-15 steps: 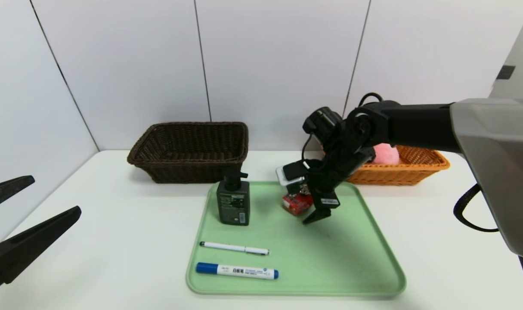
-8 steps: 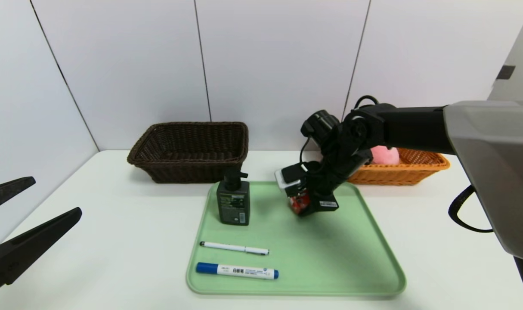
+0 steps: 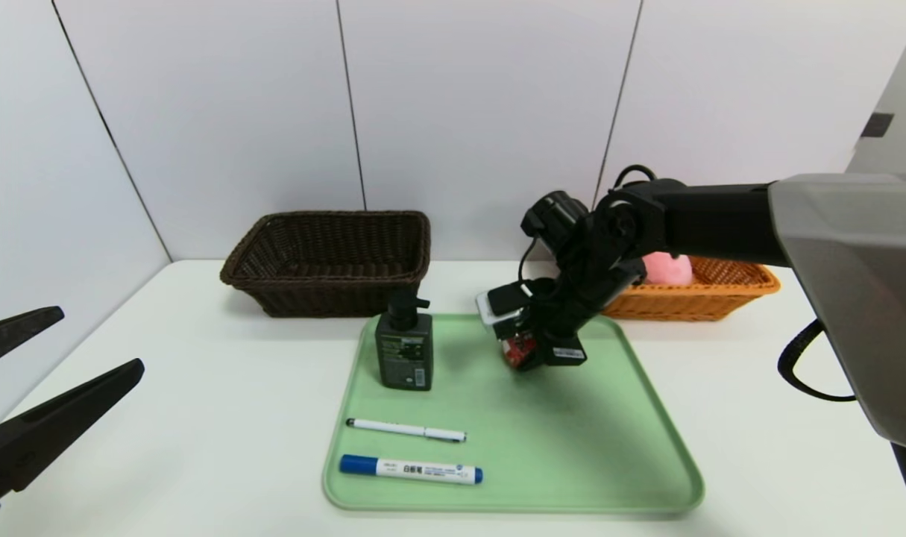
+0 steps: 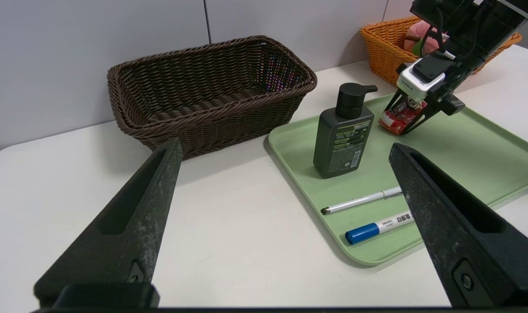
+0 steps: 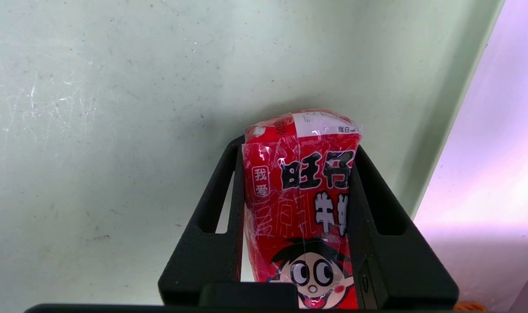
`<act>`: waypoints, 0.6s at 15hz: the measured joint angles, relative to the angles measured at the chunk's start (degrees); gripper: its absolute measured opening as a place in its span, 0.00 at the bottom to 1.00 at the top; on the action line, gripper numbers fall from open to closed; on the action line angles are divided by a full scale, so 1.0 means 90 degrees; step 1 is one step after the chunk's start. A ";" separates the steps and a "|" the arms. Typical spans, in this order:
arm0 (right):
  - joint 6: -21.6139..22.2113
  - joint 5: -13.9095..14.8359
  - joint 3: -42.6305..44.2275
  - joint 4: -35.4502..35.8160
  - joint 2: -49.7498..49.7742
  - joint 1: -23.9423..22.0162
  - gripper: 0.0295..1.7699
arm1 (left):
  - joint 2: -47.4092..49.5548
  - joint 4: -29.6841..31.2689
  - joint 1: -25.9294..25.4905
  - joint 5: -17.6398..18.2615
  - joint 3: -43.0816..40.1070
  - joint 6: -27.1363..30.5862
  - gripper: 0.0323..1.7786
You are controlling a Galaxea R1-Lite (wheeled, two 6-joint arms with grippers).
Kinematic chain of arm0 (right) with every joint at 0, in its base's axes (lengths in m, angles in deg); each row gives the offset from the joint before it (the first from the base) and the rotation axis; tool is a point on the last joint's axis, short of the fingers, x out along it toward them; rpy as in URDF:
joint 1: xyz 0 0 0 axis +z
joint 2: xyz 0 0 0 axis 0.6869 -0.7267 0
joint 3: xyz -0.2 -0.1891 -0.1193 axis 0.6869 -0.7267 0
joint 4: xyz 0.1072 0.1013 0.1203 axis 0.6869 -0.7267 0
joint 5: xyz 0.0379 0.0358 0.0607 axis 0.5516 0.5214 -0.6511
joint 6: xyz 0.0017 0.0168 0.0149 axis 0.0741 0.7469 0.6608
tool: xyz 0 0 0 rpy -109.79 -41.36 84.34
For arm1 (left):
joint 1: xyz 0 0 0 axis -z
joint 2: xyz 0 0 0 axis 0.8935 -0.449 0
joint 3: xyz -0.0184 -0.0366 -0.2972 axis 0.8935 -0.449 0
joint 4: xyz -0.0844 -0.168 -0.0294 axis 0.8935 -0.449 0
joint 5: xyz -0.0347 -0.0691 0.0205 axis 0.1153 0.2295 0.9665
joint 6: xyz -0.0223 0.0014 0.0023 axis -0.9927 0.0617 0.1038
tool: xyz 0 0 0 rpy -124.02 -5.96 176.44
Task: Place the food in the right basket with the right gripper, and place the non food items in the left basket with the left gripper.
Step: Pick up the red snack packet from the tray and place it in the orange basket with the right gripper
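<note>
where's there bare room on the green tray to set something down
The green tray is bare across its right half, from the right gripper closed on the snack packet to the near right corner. The left side is crowded: pump bottle, pen, and marker.

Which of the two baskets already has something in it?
The orange basket on the right; a pink plush peach sits inside. The dark brown basket on the left holds nothing visible.
</note>
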 joint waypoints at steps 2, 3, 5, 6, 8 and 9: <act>0.0060 -0.0009 0.0000 0.0076 0.0111 0.0007 0.34 | -0.0031 0.0007 0.0000 0.0000 -0.0009 -0.0003 0.95; 0.0087 -0.0027 0.0005 0.0272 0.0194 0.0024 0.32 | -0.0049 0.0007 0.0000 -0.0004 -0.0022 0.0000 0.95; 0.0200 -0.0056 0.0009 0.0656 0.0389 0.0072 0.28 | -0.0068 0.0007 0.0000 -0.0004 -0.0070 0.0000 0.95; 0.0320 -0.0061 0.0012 0.0790 0.0511 0.0084 0.27 | -0.0073 0.0009 0.0000 -0.0009 -0.0104 0.0003 0.95; 0.0595 -0.0064 0.0012 0.0955 0.0745 0.0087 0.27 | -0.0076 0.0003 0.0000 -0.0003 -0.0153 0.0012 0.95; 0.0717 -0.0065 0.0012 0.0971 0.0874 0.0080 0.27 | -0.0076 -0.0005 0.0000 -0.0003 -0.0173 0.0015 0.95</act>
